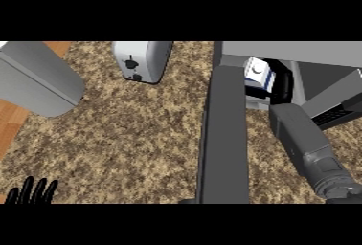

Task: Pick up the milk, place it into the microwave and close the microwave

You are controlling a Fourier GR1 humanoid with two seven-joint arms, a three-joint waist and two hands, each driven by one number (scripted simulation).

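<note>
The milk carton [256,72], white with blue print, stands inside the open microwave [297,52] at the upper right. My right hand [281,86] reaches into the cavity, its black fingers curled round the carton's right side. The grey right forearm [308,146] runs up from the lower right. The microwave door [225,139] hangs open, a long dark grey slab stretching toward me through the middle of the view. My left hand [32,193] rests open at the lower left corner, fingers up.
A silver toaster [141,61] stands at the back of the speckled counter [134,134]. A large grey object [35,79] lies at the upper left, over the wooden floor [10,124] beyond the counter's left edge.
</note>
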